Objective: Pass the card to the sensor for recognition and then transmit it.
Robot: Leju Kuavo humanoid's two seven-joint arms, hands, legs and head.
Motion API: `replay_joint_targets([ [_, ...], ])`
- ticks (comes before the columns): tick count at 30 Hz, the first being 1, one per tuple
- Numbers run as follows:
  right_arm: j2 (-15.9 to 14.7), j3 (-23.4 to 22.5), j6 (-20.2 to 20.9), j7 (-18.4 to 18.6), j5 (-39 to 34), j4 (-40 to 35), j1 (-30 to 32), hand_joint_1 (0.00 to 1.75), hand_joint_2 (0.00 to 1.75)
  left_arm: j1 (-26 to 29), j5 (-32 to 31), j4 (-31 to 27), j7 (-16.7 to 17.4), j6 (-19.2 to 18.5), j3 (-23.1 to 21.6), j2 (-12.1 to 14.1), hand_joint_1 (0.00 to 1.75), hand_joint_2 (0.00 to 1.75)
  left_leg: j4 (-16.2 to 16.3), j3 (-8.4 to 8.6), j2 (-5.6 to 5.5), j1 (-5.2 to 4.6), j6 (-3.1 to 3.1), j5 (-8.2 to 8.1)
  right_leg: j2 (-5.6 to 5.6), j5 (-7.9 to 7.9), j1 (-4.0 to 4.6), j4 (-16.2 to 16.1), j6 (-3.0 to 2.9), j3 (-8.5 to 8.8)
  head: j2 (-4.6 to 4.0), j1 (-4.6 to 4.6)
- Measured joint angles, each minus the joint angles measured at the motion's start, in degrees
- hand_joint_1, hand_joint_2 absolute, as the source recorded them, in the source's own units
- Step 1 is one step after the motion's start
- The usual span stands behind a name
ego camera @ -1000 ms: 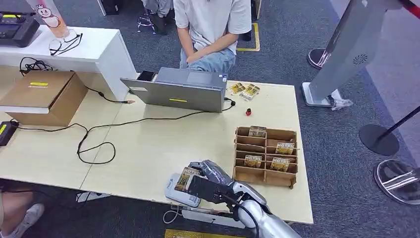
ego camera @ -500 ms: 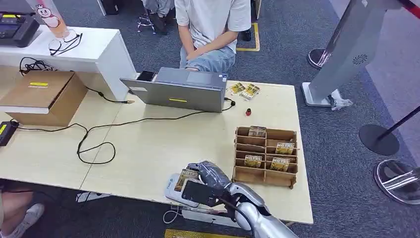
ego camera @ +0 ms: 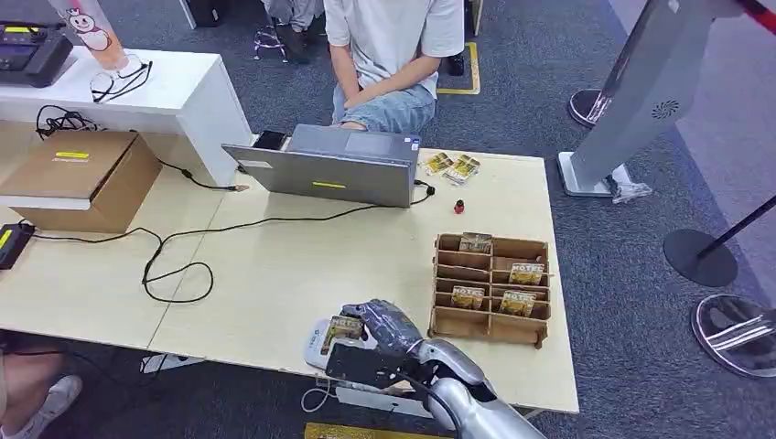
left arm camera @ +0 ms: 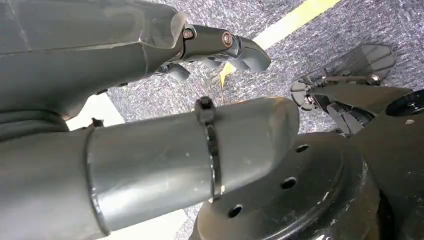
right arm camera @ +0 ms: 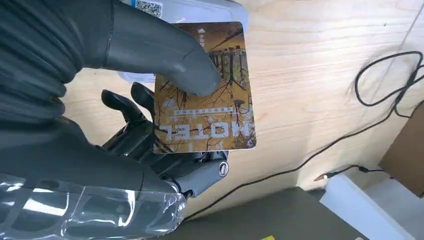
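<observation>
My right hand (ego camera: 380,331) holds a brown hotel card (ego camera: 342,331) (right arm camera: 207,90) pinched between thumb and fingers. The card hangs flat just over the white card sensor (ego camera: 317,343) (right arm camera: 190,7) at the table's front edge; whether it touches the sensor I cannot tell. In the right wrist view the thumb (right arm camera: 165,55) presses on the card's printed face and the sensor's edge shows behind it. My left hand (left arm camera: 235,47) hangs beside my body over the carpet, fingers slightly curled and holding nothing.
A wooden card rack (ego camera: 492,288) with several cards stands right of my hand. A laptop (ego camera: 329,165) sits at the far side with a seated person (ego camera: 389,55) behind it. Loose cards (ego camera: 451,166), a black cable (ego camera: 178,270) and a cardboard box (ego camera: 82,178) lie around.
My right hand has lowered the card and drawn it slightly toward the table's front edge, bringing it down over the sensor.
</observation>
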Motion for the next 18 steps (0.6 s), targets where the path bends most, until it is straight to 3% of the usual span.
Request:
replay_joint_targets([
  [18,0.63,1.18,-1.42,1.55,2.86,0.66,-0.02,1.75,1.75,-0.11,0.2,0.02,0.22,-0.04,0.0,0.0,0.0,0.0,0.0,0.0,0.0,0.0,0.0,0.0,0.0,0.0,0.0,0.0,0.0,0.0,0.0,0.0],
])
